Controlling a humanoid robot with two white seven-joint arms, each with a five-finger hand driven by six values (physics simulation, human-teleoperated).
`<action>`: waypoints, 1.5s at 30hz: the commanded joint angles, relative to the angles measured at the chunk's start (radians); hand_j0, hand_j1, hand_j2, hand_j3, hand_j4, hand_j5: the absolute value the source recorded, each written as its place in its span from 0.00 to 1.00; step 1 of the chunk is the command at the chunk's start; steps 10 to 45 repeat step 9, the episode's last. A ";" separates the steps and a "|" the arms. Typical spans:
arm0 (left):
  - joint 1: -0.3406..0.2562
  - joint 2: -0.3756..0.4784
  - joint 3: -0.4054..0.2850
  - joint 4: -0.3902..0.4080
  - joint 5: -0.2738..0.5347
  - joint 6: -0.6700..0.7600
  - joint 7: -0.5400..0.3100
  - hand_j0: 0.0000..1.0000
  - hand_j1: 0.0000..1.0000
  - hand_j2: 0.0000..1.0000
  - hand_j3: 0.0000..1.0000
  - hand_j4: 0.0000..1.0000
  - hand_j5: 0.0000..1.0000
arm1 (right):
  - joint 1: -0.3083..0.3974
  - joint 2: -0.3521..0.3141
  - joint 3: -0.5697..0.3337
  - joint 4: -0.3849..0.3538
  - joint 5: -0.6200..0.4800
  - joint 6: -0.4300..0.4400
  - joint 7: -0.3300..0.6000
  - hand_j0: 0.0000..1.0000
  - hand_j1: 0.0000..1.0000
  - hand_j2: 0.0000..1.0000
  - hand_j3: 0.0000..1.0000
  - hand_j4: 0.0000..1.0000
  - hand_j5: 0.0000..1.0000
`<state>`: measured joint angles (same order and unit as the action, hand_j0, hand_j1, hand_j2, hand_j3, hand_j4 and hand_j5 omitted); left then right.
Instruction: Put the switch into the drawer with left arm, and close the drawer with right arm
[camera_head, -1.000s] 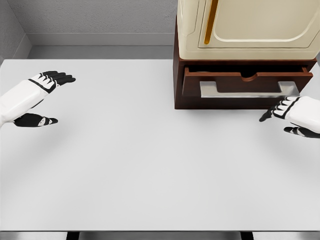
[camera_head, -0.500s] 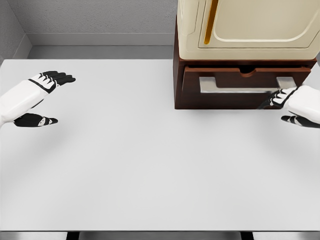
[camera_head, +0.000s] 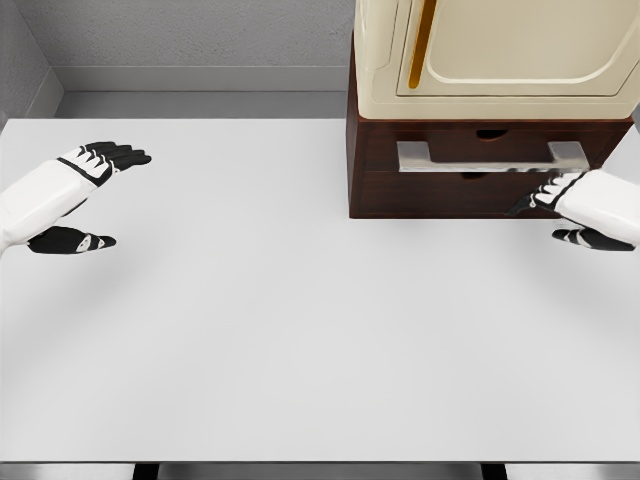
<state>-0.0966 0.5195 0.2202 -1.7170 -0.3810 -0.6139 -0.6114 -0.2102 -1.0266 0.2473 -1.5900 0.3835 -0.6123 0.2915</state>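
A broad white table (camera_head: 300, 330) fills most of the head view, its surface bare and evenly lit. At its far right edge a cream-coloured appliance (camera_head: 500, 50) with rounded panels and an amber-gold vertical strip (camera_head: 421, 45) sits atop a dark wooden cabinet (camera_head: 356, 150). Behind them runs a grey speckled wall (camera_head: 190, 30), meeting a pale ledge (camera_head: 200, 78) along its base.

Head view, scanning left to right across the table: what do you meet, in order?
left hand, resting open at the table's left edge → bare tabletop → dark wood drawer with its metal handle, pushed in → right hand at the drawer front.
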 joint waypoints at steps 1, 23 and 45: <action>0.000 0.001 0.001 -0.003 0.007 0.003 0.001 1.00 1.00 1.00 1.00 1.00 1.00 | 0.002 -0.050 0.000 -0.011 -0.011 0.001 -0.003 0.74 0.74 0.74 0.74 0.74 0.74; 0.000 -0.001 0.002 0.004 0.007 0.003 0.001 1.00 1.00 1.00 1.00 1.00 1.00 | 0.072 -0.128 -0.010 -0.030 -0.026 0.001 -0.012 0.75 0.75 0.75 0.75 0.75 0.75; 0.000 -0.001 0.002 0.004 0.007 0.003 0.001 1.00 1.00 1.00 1.00 1.00 1.00 | 0.072 -0.128 -0.010 -0.030 -0.026 0.001 -0.012 0.75 0.75 0.75 0.75 0.75 0.75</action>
